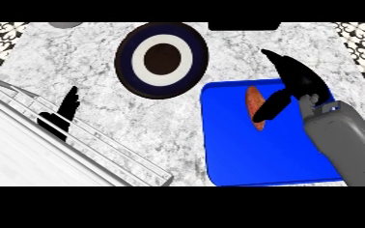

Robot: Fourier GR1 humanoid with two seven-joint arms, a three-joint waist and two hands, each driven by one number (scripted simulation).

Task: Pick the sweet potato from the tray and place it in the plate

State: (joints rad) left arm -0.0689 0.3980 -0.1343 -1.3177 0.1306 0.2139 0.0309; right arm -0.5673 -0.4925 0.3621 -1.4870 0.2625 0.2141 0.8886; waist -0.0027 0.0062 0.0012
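Nearest the viewer, at lower left, one white ribbed rack crosses the marble counter; one left hand is partly behind it, fingers straight, holding nothing. One dark plate with a white ring lies centre top. One blue tray carries one sweet potato. One right hand spreads open, thumb overlapping the sweet potato, not closed around it.
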